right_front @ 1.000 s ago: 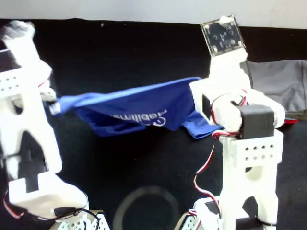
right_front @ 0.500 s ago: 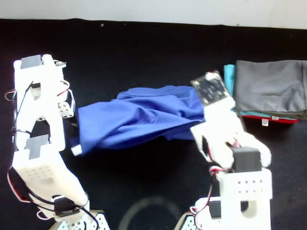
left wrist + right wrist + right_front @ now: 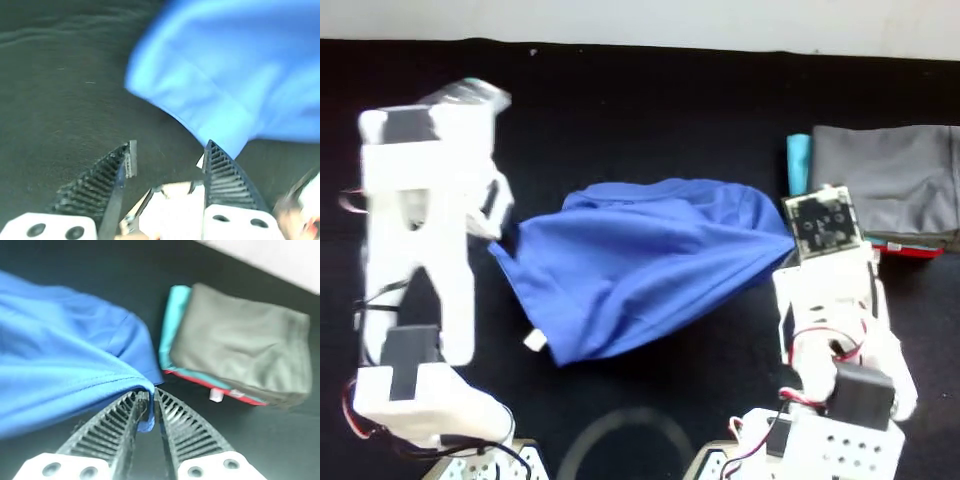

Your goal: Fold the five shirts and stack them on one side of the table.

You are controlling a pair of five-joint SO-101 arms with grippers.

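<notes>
**A:** What is the largest thing seen from above?

**B:** The black table (image 3: 620, 100). In its middle lies the blue shirt (image 3: 640, 260), crumpled and not folded.

**A:** And the folded ones?

**B:** A stack of shirts (image 3: 885, 180) sits at 2 o'clock, near the blue shirt but apart from it. The right wrist view shows its layers more plainly: grey on top, teal under it, red lowest.

**A:** Where are the arms?

**B:** The left arm (image 3: 420, 230) stands at 9 o'clock and the right arm (image 3: 830, 310) at 4 o'clock.

**A:** And their fingers?

**B:** From above I cannot judge them, but the wrist views answer. The right gripper (image 3: 150, 395) is pressed together on the shirt's hem, at the shirt's 3 o'clock end. The left gripper (image 3: 170, 147) has its fingers wide apart and holds nothing. It is over the bare table, just beside the shirt's edge.
</notes>
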